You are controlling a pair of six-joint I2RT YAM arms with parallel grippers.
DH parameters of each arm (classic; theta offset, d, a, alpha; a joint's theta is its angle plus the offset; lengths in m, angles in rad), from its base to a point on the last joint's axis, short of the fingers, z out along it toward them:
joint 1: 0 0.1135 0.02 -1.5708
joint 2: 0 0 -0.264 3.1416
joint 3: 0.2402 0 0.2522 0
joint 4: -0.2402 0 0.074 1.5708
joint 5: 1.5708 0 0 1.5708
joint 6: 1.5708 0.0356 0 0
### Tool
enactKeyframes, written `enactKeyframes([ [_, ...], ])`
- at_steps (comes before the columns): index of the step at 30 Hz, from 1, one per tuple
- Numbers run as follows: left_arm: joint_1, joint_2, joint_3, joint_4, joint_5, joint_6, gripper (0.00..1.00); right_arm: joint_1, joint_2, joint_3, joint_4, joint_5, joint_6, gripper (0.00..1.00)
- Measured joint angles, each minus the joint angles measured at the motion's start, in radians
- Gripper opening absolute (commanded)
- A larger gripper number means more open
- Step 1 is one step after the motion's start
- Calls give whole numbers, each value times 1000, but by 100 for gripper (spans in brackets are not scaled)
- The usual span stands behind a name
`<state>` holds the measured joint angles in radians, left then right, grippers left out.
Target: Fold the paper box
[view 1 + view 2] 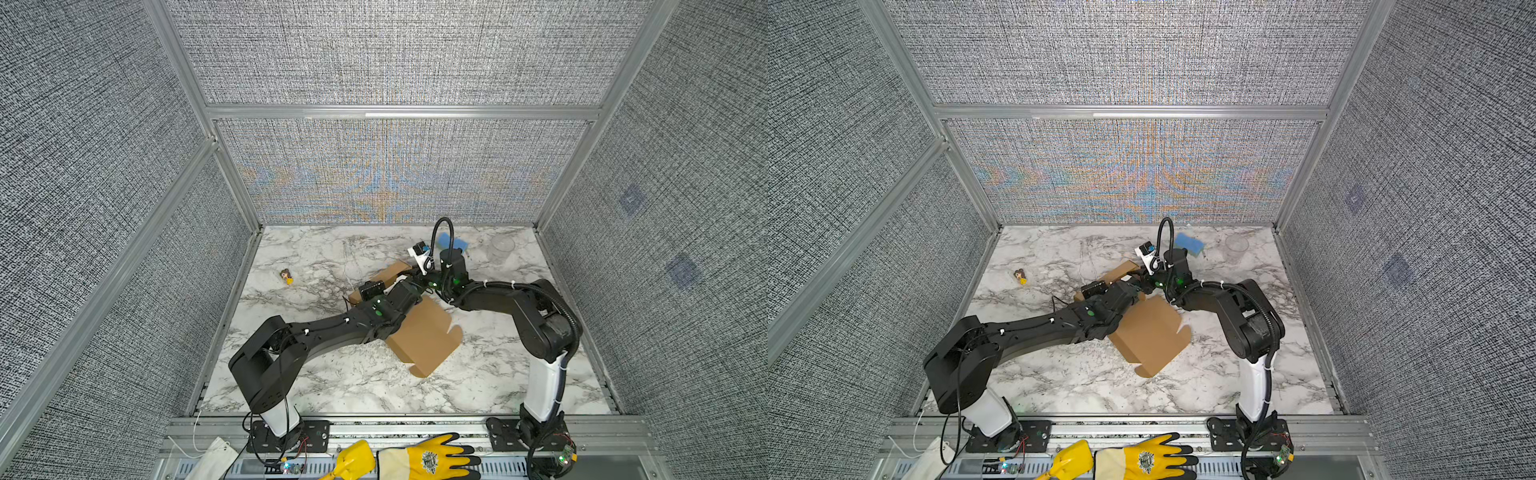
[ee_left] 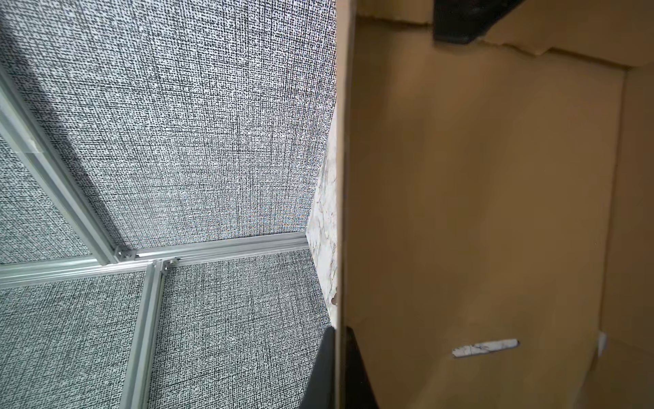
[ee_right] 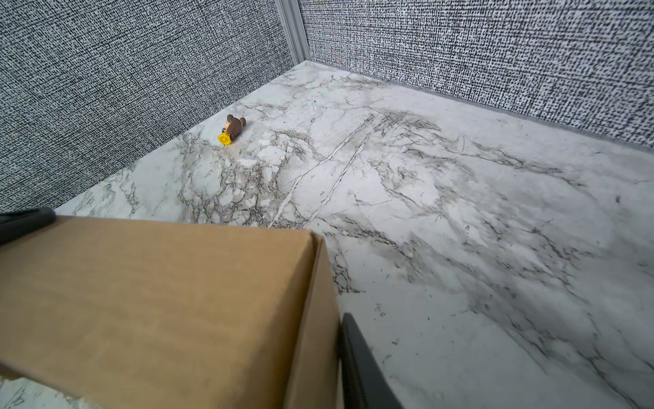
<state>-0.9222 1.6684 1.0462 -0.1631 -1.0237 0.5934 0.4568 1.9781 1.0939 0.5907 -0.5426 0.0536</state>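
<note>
The paper box [image 1: 424, 336] is brown cardboard in the middle of the marble table, in both top views. Its broad lid panel lies toward the front and its tray part [image 1: 1119, 272] lies behind, under the arms. My left gripper [image 2: 339, 354] is shut on a thin upright wall of the box, one black finger on each side. The box's inner floor [image 2: 477, 212] with a slot lies beside it. My right gripper [image 3: 327, 318] is at an outer side wall [image 3: 315, 318]. One finger [image 3: 357, 361] lies flat against that wall, and the other is hidden behind the cardboard.
A small brown and yellow toy figure [image 1: 286, 276] lies at the left of the table. A blue sponge [image 1: 451, 241] and a clear cup [image 1: 503, 245] stand at the back right. Yellow gloves [image 1: 424, 459] lie on the front rail. Woven walls enclose three sides.
</note>
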Motion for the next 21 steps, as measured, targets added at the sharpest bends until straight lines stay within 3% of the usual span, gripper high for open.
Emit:
enactKeyframes([
  [9,7,0,37,-17,6,-26,2,3,-7,-5,-14,42,-3,1],
  [11,12,2,56,-35,18,-42,13,2,-16,-6,-27,53,1,0],
  [15,17,2,123,-80,66,-97,45,1,-43,-21,-56,94,28,0],
  [21,33,-13,278,-189,177,-221,64,-6,-78,-24,-109,154,66,0],
])
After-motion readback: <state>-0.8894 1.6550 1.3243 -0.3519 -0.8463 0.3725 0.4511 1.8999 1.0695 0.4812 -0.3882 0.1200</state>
